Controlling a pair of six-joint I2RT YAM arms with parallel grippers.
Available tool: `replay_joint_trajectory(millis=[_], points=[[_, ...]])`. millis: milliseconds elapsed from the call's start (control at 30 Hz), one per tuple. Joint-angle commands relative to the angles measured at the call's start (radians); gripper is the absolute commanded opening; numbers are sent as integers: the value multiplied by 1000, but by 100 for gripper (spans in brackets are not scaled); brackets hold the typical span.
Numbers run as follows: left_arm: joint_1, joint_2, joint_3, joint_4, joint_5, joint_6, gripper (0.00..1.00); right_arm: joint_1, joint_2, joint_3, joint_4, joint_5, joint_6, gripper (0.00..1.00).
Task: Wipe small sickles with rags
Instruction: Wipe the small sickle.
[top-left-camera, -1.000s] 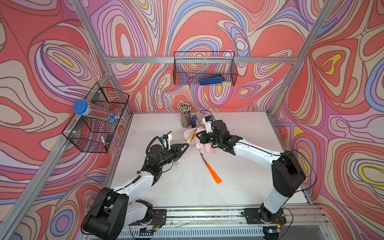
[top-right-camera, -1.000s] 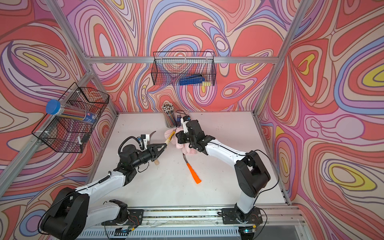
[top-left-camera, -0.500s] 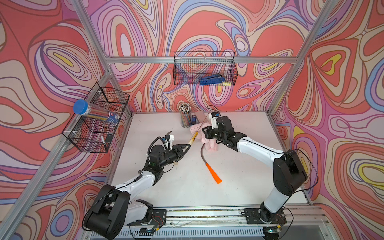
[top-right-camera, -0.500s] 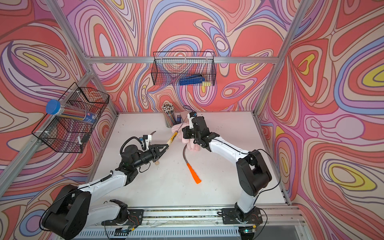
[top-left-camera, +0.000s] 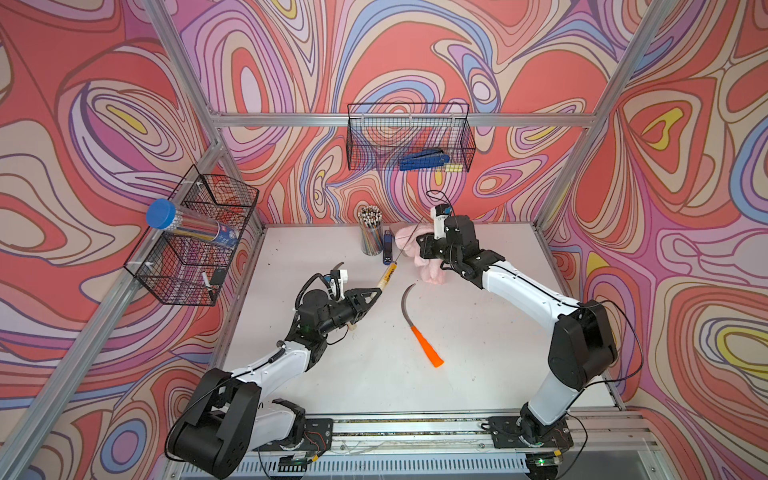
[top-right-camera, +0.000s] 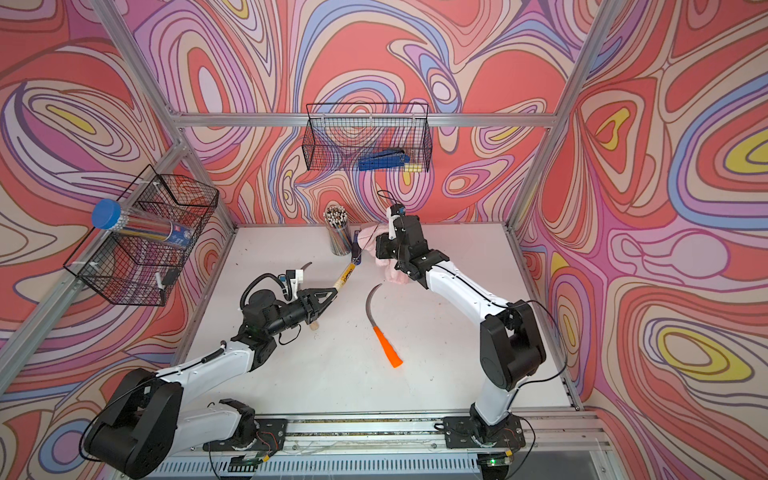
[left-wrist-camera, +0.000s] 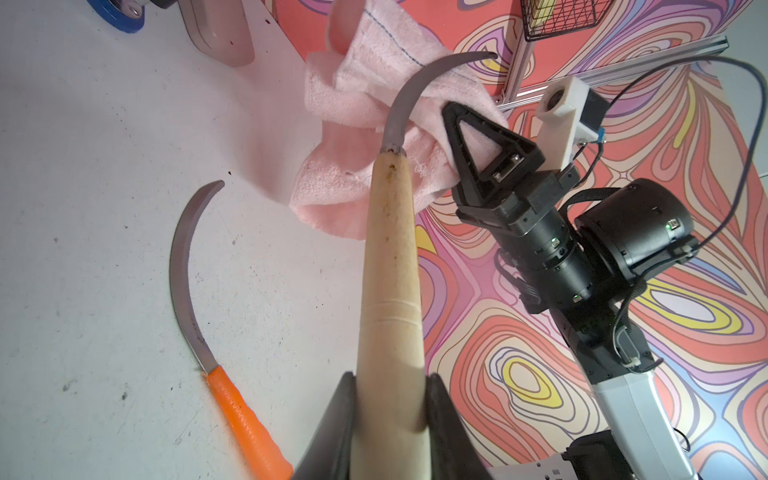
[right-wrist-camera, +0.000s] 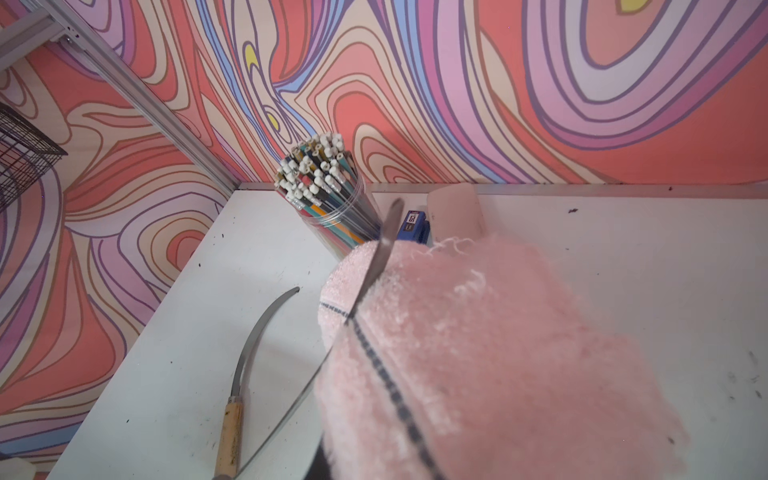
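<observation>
As the left arm's jaws clench the pale wooden handle of 1 sickle (top-left-camera: 387, 276) (left-wrist-camera: 390, 270), that tool is held off the desk (top-left-camera: 374, 374), its curved grey blade lying against the pink rag (top-left-camera: 432, 270) (left-wrist-camera: 365, 95). The right arm's jaws are clenched on the rag, which hangs bunched near the back wall, close to the pencil cup (top-left-camera: 371, 235) and the blue stapler (top-left-camera: 387, 247); whether its lower end touches the desk cannot be told. The orange-handled sickle (top-left-camera: 426, 347) (top-right-camera: 386, 347) lies flat on the desk between the 2 arms, apart from both. A 3rd sickle (right-wrist-camera: 230, 432), wooden-handled, lies on the desk beneath the left arm.
</observation>
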Motion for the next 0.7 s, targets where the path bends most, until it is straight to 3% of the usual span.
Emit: replay_joint_trajectory(millis=[0, 300, 667], points=[[-4, 11, 1, 69, 22, -11, 0, -7, 1, 55, -31, 29, -37, 0], [-5, 8, 7, 54, 20, 1, 0, -8, 10, 59, -34, -10, -42, 0], [-4, -17, 0, 61, 18, -7, 0, 5, -15, -131, 114, -143, 73, 0]])
